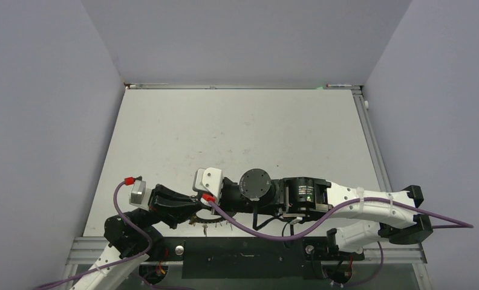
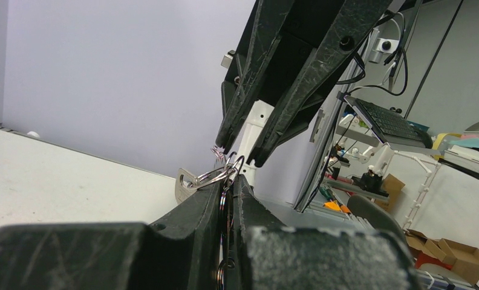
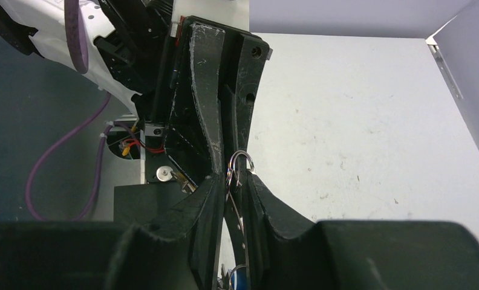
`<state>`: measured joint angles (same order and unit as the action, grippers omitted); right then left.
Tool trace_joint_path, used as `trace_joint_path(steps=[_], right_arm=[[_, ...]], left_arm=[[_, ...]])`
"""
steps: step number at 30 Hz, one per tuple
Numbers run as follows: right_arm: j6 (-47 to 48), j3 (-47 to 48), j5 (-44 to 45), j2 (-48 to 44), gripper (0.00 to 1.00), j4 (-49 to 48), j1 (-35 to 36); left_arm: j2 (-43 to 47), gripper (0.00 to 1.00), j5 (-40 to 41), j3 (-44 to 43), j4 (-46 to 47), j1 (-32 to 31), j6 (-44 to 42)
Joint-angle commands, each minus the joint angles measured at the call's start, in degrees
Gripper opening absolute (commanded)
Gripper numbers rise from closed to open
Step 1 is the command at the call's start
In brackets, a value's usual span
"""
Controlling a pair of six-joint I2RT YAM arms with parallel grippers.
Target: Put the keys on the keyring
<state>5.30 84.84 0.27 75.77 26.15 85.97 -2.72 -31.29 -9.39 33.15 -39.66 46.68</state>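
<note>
Reading anything is hard from these views: a small pale patch on the black housing of the right arm (image 1: 309, 193) is too small to make out, and the keyboard (image 2: 389, 122) on a shelf beyond the table shows no legible lettering. Both arms meet over the near left part of the table (image 1: 237, 133), just inside its front edge, their tips crossing almost point to point. The left gripper (image 2: 228, 188) has its jaws drawn nearly together, only a thin slot left between them, and the wire of the keyring (image 2: 210, 176) runs down through that slot, pinched there and held edge-on, well off the table surface. The ring's small silvery loops bunch up just above those fingertips. The right gripper (image 3: 234, 184) comes at it from the opposite side; its jaws are also closed down to a narrow gap, with the same wire passing between them and one rounded loop standing up just past the tips. The loops thus sit right where the two pairs of fingertips face each other. A plain silver key (image 2: 185, 184) hangs off the loops on the side toward the table, tilted, outside both pairs of jaws. A blue piece (image 3: 240, 281) shows low in the right wrist view, deep between its fingers, too cut off to identify.
</note>
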Motion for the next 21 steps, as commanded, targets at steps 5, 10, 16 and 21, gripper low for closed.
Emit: trace_joint_path(steps=[5, 10, 16, 21], right_arm=[[-0.7, -0.5, 1.7, 0.7, 0.19, -1.7, 0.4], [-0.7, -0.8, 1.5, 0.8, 0.18, -1.5, 0.4], [-0.3, -1.2, 2.3, 1.6, 0.11, -0.4, 0.4], [-0.2, -1.8, 2.1, 1.2, 0.05, -0.7, 0.4]], left_arm=[[-0.3, 0.0, 1.7, -3.4, 2.4, 0.0, -0.5], [-0.4, 0.0, 1.8, -3.5, 2.2, 0.0, -0.6], [-0.4, 0.0, 1.8, -3.5, 2.1, 0.0, -0.6], [-0.3, 0.0, 2.0, -3.6, 1.8, 0.0, -0.7]])
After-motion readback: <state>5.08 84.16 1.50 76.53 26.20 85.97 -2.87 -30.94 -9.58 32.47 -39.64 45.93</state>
